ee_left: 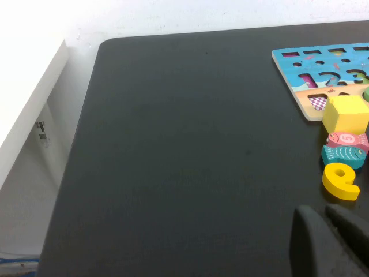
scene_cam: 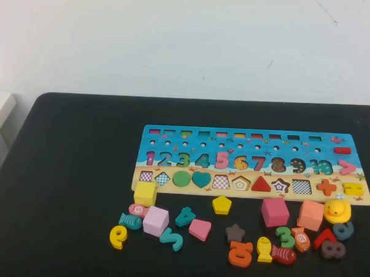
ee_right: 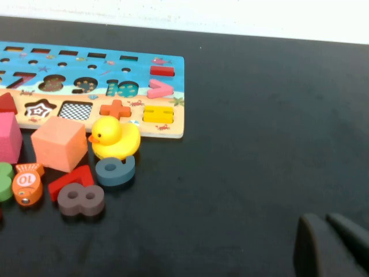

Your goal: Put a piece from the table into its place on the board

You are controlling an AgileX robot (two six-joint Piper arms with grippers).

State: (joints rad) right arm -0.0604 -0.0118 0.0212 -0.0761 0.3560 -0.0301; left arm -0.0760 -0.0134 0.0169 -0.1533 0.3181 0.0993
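Small flat yellow wooden pentagon piece [scene_cam: 221,204] lies on the black matte table [scene_cam: 73,170] just below the long wooden sea-print board's [scene_cam: 154,134] pentagon cut-out [scene_cam: 241,184], slightly to its left, roughly midway between both parked arms; left gripper [ee_left: 331,216] closed and empty, right gripper [ee_right: 334,222] apparently closed too.

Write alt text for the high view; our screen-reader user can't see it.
A yellow pentagon piece lies on a black table just below a long puzzle board, among scattered blocks, numerals and a duck. Neither the left gripper nor the right gripper appears in this view.
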